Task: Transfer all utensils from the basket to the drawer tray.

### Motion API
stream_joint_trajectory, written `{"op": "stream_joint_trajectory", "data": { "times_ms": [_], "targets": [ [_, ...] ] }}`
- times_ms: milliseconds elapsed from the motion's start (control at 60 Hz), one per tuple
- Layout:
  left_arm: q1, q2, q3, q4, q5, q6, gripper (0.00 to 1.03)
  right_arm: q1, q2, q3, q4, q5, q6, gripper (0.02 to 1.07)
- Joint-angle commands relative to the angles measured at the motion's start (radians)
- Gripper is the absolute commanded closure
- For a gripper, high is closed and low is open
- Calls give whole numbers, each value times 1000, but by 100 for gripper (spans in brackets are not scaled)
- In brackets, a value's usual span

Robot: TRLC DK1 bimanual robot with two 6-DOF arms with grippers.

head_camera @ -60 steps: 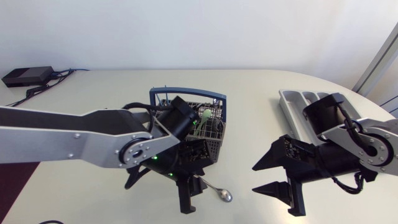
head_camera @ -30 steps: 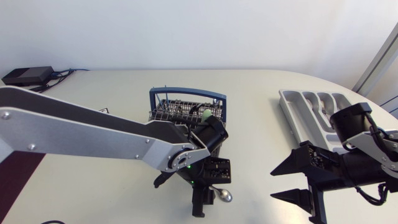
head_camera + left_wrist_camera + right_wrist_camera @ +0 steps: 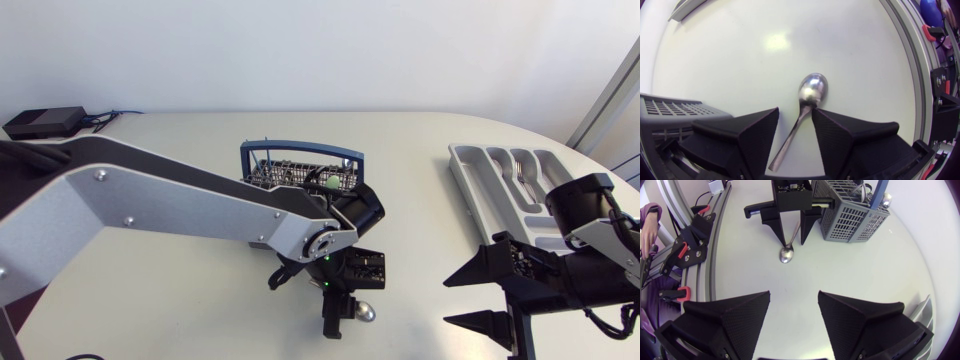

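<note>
Our left gripper points down at the table just near of the basket, a little to its right. Its jaws are partly open and straddle the handle of a spoon that lies flat on the table. The spoon's bowl sticks out past the fingertips. The handle runs back through the gap, close to one finger, and we do not see both fingers pressing it.

The basket stands at the middle of the table, toward the far side, with more utensils upright in it.

The tray sits at the far right, well apart from the basket, with a fork in one of its slots.

Our right gripper hangs over the near right of the table, near of the tray, jaws wide apart and holding nothing.
</note>
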Motion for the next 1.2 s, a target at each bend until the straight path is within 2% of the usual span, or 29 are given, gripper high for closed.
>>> {"op": "stream_joint_trajectory", "data": {
  "times_ms": [0, 267, 367, 450, 567, 817, 1183],
  "targets": [
    [-3, 54, 19, -38, 3, 20, 72, -12, -5, -30, -18, -9, -35, 37],
    [-3, 78, 56, -142, 6, 11, 84, -15, -10, -35, -18, -10, -40, 37],
    [-4, 78, 47, -151, 11, 11, 86, -14, -11, -38, -18, -10, -40, 37],
    [-4, 91, 45, -154, 13, 8, 96, -12, -16, -39, -18, -10, -40, 37],
    [-4, 95, 39, -154, 28, 4, 100, -9, -25, -36, -29, -10, -40, 37],
    [11, 34, 25, -162, 59, -27, 100, -5, -36, -27, -46, -16, -35, 37],
    [74, -178, 7, -103, 229, -162, 100, 18, -68, -1, -46, -62, 46, 37]
  ]
}}
